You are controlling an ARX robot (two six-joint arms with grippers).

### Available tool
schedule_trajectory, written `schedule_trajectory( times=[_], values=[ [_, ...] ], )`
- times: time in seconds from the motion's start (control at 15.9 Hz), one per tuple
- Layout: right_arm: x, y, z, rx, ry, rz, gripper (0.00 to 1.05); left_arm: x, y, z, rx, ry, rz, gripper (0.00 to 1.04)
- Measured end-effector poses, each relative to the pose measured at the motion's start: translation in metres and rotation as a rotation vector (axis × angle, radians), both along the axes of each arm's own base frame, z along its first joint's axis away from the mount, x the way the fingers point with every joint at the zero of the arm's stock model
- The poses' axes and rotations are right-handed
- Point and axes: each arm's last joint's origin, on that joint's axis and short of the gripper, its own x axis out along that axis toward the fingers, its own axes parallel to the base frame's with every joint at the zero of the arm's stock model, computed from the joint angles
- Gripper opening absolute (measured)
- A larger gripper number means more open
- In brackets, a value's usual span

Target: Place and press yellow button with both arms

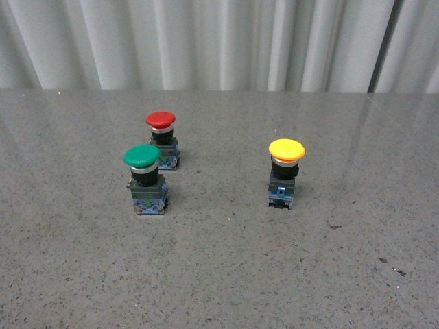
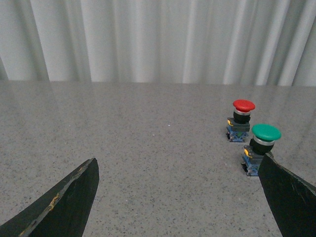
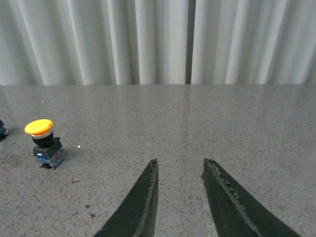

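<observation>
The yellow button [image 1: 286, 171] stands upright right of centre on the worktop [image 1: 219, 274]; both arms' jaws gape, empty.

Left end effector [image 2: 177, 197] wide — right end effector [image 3: 178, 170] seemingly narrower.

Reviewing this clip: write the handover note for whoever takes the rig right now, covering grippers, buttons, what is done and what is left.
Left gripper: open wide, empty, above the table.
Right gripper: open, narrower gap, empty.
Neither arm shows in the front view.
Yellow button: upright on the table, on the robot's right, untouched.
Green button and red button: upright, close together on the left, red farther back.
Done: nothing visible yet.
Left: grasp the yellow button, place it and press it using both arms.
</observation>
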Motion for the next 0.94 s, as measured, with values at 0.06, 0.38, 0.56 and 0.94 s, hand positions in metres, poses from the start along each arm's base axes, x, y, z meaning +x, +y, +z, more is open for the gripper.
schedule_trajectory(
  times=[0.06, 0.38, 0.56, 0.94],
  values=[
    [0.0, 0.0, 0.0, 0.0, 0.0, 0.0, 0.44, 0.0, 0.0, 0.0, 0.0, 0.0, 0.0, 0.98],
    [0.0, 0.0, 0.0, 0.0, 0.0, 0.0, 0.88, 0.0, 0.0, 0.0, 0.0, 0.0, 0.0, 0.98],
    [0.0, 0.0, 0.0, 0.0, 0.0, 0.0, 1.0, 0.0, 0.0, 0.0, 0.0, 0.0, 0.0, 0.98],
    [0.0, 0.0, 0.0, 0.0, 0.0, 0.0, 0.98, 0.0, 0.0, 0.0, 0.0, 0.0, 0.0, 0.98]
  ],
)
